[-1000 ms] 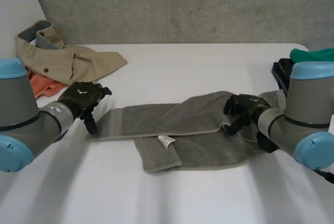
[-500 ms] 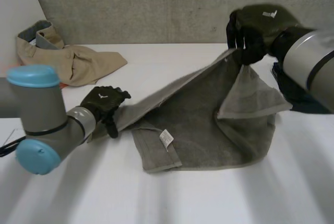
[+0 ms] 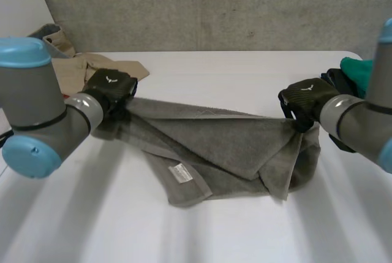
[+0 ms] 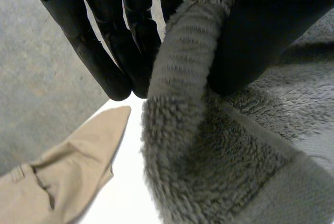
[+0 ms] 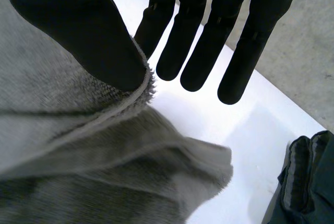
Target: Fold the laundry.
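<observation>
A grey towel point(image 3: 226, 140) hangs stretched between both hands over the white table point(image 3: 202, 67), its lower folds lying on the table with a white label point(image 3: 179, 173) facing up. My left hand point(image 3: 110, 88) is shut on the towel's left end. In the left wrist view the thumb point(image 4: 261, 25) pinches the towel's ribbed edge point(image 4: 180, 78) against the fingers point(image 4: 115, 51). My right hand point(image 3: 303, 100) is shut on the towel's right corner. In the right wrist view the thumb point(image 5: 78, 25) presses on the towel's edge point(image 5: 78, 151), and the fingers point(image 5: 198, 41) are straight beyond it.
A beige garment point(image 3: 73, 67) lies at the back left, close behind my left hand, and its tip point(image 4: 68, 172) lies beyond that hand's fingertips. Dark clothing point(image 3: 334, 82) with a green piece point(image 3: 361, 70) on it sits at the table's right edge, beside my right hand.
My right hand has lifted the towel's corner high up, then brought it partly down, still well above the table. My left hand has closed on the towel's left end and lifted it back; the towel is now taut.
</observation>
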You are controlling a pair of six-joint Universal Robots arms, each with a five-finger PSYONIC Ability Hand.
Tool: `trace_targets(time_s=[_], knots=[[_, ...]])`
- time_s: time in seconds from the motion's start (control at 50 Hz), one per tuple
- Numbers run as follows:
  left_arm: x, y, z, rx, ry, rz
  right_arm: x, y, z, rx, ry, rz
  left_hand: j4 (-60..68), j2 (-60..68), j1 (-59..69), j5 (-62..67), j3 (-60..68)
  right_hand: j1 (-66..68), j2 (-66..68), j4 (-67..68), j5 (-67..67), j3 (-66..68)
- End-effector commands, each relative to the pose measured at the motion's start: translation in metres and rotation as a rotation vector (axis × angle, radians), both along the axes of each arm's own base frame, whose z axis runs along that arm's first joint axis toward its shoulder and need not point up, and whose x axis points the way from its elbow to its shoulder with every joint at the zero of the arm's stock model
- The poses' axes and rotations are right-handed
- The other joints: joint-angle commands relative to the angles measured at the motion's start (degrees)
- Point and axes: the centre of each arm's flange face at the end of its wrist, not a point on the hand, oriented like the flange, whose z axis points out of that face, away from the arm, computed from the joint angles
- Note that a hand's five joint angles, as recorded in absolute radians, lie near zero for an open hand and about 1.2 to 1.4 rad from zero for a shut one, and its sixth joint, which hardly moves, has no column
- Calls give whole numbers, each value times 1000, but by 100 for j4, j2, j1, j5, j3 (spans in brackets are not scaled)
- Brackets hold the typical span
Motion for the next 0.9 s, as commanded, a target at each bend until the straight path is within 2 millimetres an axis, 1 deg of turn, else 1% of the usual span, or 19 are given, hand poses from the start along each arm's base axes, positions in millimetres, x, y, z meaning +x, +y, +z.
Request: trace_targets(time_s=[0.02, 0.04, 0.1, 0.12, 0.14, 0.16, 0.22, 0.28, 0.34, 0.42, 0.44, 0.5, 0.52, 0.56, 0.58, 0.68, 0.76, 0.86, 0.9], knots=[[-15, -53, 30, -172, 51, -8, 22, -60, -4, -254, -69, 5, 1163, 1145, 1307, 1464, 1219, 1451, 1263, 1170, 1268, 1201], [-19, -64, 53, -248, 107, 8, 27, -77, 12, -368, -108, -7, 1163, 1145, 1307, 1464, 1219, 1451, 1263, 1170, 1268, 1201], [-25, -73, 99, -377, 221, 25, 31, -96, 50, -559, -184, -40, 1163, 1145, 1307, 1464, 1219, 1451, 1263, 1170, 1268, 1201], [-26, -76, 132, -471, 315, 33, 31, -105, 81, -692, -247, -77, 1163, 1145, 1307, 1464, 1219, 1451, 1263, 1170, 1268, 1201], [-26, -76, 148, -518, 356, 34, 30, -107, 96, -746, -275, -92, 1163, 1145, 1307, 1464, 1219, 1451, 1263, 1170, 1268, 1201], [-25, -73, 176, -600, 438, 40, 28, -107, 128, -858, -344, -117, 1163, 1145, 1307, 1464, 1219, 1451, 1263, 1170, 1268, 1201], [-18, -63, 215, -695, 568, 66, 21, -102, 172, -987, -438, -134, 1163, 1145, 1307, 1464, 1219, 1451, 1263, 1170, 1268, 1201], [-15, -56, 225, -703, 621, 72, 23, -90, 185, -989, -450, -93, 1163, 1145, 1307, 1464, 1219, 1451, 1263, 1170, 1268, 1201], [-13, -51, 224, -684, 612, 63, 27, -81, 176, -922, -421, -44, 1163, 1145, 1307, 1464, 1219, 1451, 1263, 1170, 1268, 1201], [-10, -50, 187, -547, 549, 69, 26, -69, 152, -799, -368, 14, 1163, 1145, 1307, 1464, 1219, 1451, 1263, 1170, 1268, 1201], [-8, -50, 165, -479, 512, 83, 24, -64, 138, -746, -346, 26, 1163, 1145, 1307, 1464, 1219, 1451, 1263, 1170, 1268, 1201], [-5, -49, 131, -381, 465, 92, 20, -57, 113, -665, -313, 42, 1163, 1145, 1307, 1464, 1219, 1451, 1263, 1170, 1268, 1201], [-3, -48, 108, -318, 433, 98, 19, -52, 94, -605, -290, 60, 1163, 1145, 1307, 1464, 1219, 1451, 1263, 1170, 1268, 1201], [-1, -46, 82, -249, 398, 106, 19, -45, 74, -546, -268, 84, 1163, 1145, 1307, 1464, 1219, 1451, 1263, 1170, 1268, 1201], [3, -45, 59, -191, 362, 118, 20, -37, 53, -482, -244, 110, 1163, 1145, 1307, 1464, 1219, 1451, 1263, 1170, 1268, 1201], [14, -38, -11, -24, 217, 139, 21, -12, -15, -295, -147, 196, 1048, 1030, 1193, 1349, 1105, 1451, 1263, 1170, 1268, 1201], [23, -36, -46, 38, 95, 145, 21, 3, -59, -193, -65, 238, 242, 223, 386, 542, 298, 1451, 1263, 1170, 1268, 1201], [31, -36, -56, 55, 13, 141, 21, 7, -81, -124, -26, 237, -1507, -1526, -1363, -1207, -1451, 1451, 1263, 1170, 1268, 1201], [33, -35, -55, 64, 0, 140, 20, 6, -84, -93, -29, 214, -1996, -2014, -1852, -1695, -1939, -60, -247, -340, -242, -310]])
